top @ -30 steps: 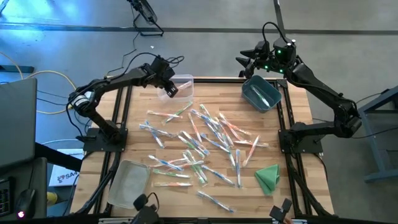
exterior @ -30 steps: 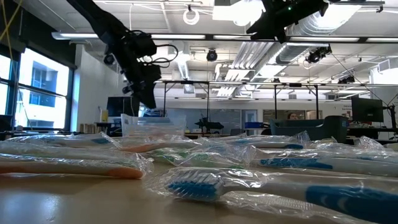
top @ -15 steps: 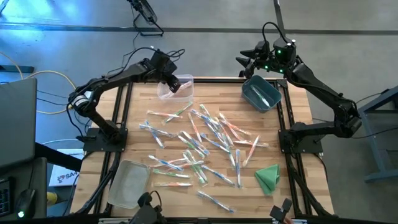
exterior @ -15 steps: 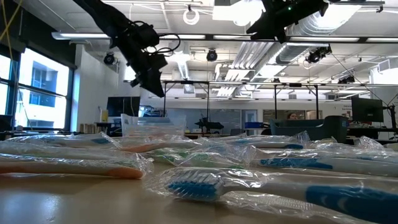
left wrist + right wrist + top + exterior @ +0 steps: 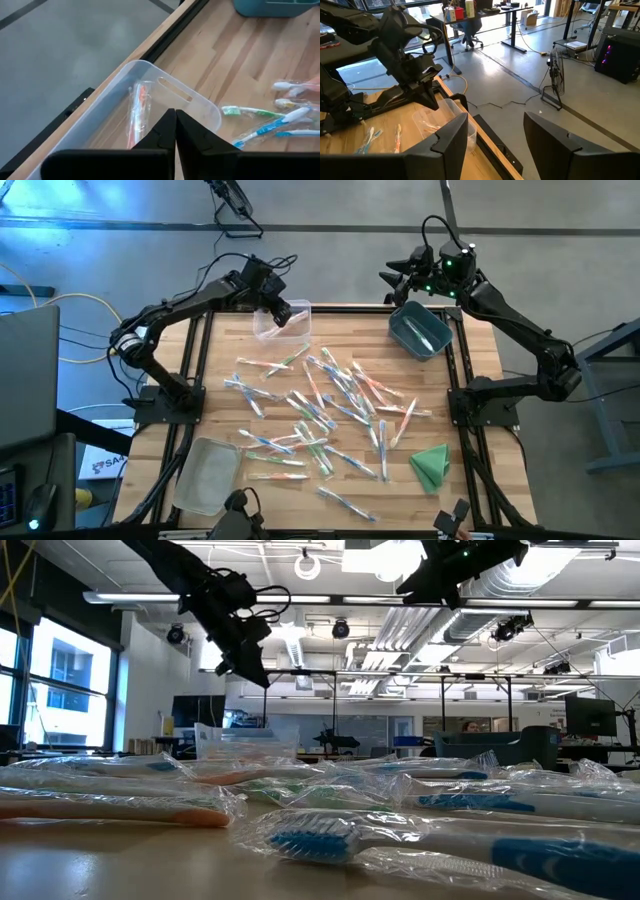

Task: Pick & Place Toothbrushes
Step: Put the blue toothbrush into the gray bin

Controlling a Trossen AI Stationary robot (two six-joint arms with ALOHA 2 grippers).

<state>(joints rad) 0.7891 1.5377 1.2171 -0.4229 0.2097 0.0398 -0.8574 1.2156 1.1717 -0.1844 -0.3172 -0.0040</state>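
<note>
Close up in the low view, the toothbrushes (image 5: 330, 840) lie in crinkly clear wrappers on the table (image 5: 100, 870). One near brush has blue bristles and one has an orange handle.

From above, the pile of brushes is spread over the middle of the wooden table. A folded green cloth (image 5: 431, 465) sits near the front right corner. A clear bin (image 5: 207, 476) sits near the front left corner.

Farther back on the left side is another clear bin (image 5: 283, 321). One wrapped toothbrush with an orange handle (image 5: 136, 117) lies inside it. The left gripper (image 5: 280, 315) hangs well above this bin. Its fingers (image 5: 161, 132) are squeezed tight together and they hold nothing.

At the back on the right side is a blue-grey bin (image 5: 420, 329). The right gripper (image 5: 398, 279) waits in the air beside its back edge. Its fingers (image 5: 451, 141) are spread apart and hold nothing.

Lots of brushes are not in a bin yet, so I think the job is only starting.

What could go wrong? The left fingers are shut, so they must spread apart before they can take the next brush. If they stay shut, they would only poke the pile. The wrappers look slippery and the brushes lie on top of each other. The fingers could grab two at once, or one could slip out on the way. The left arm is well above the clear bin but could bump it if it dips when it moves off.
</note>
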